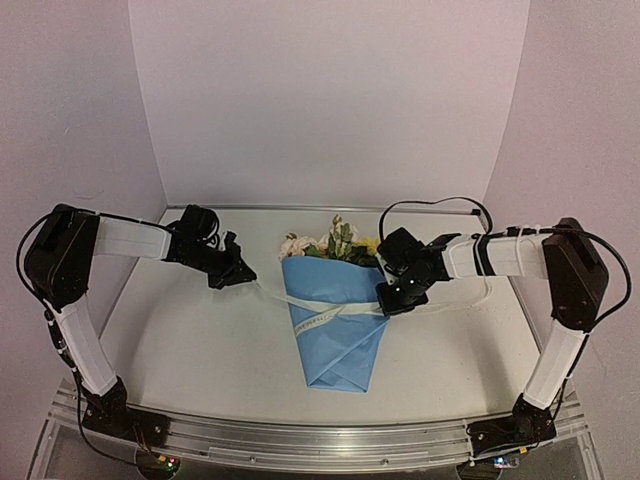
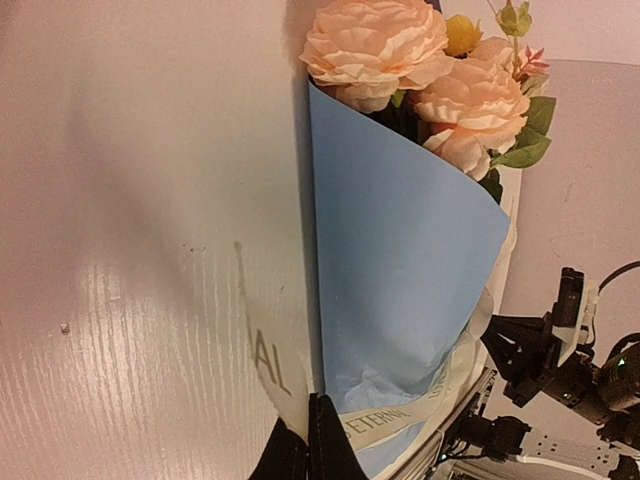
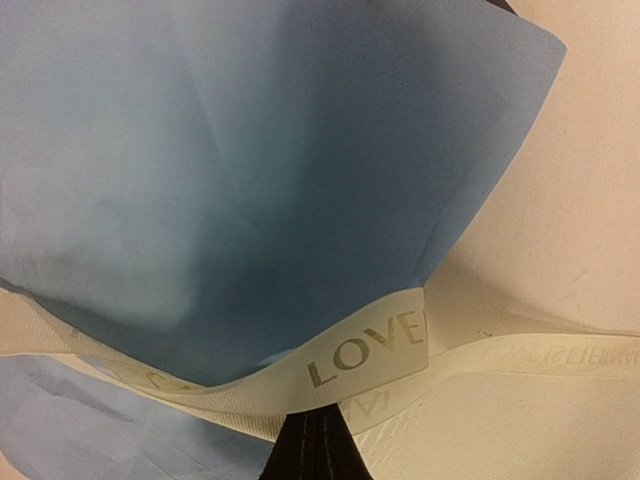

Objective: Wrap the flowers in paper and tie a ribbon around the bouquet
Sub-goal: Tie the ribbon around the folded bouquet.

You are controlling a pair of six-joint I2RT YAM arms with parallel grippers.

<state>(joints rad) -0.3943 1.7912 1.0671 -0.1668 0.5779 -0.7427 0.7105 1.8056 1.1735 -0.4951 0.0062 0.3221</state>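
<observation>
The bouquet lies in the middle of the table, its light-blue paper wrapped as a cone around the stems, point toward me. The pink, cream and yellow flowers stick out at the far end. An off-white lettered ribbon runs across the cone's middle. My left gripper sits just left of the cone, shut on one ribbon end. At the cone's right edge, my right gripper is shut on the other ribbon stretch, which shows "LOVE". The stems are hidden inside the paper.
White backdrop walls close the table at the back and both sides. An aluminium rail runs along the near edge between the arm bases. A black cable loops above the right arm. A loose ribbon tail trails right of the cone.
</observation>
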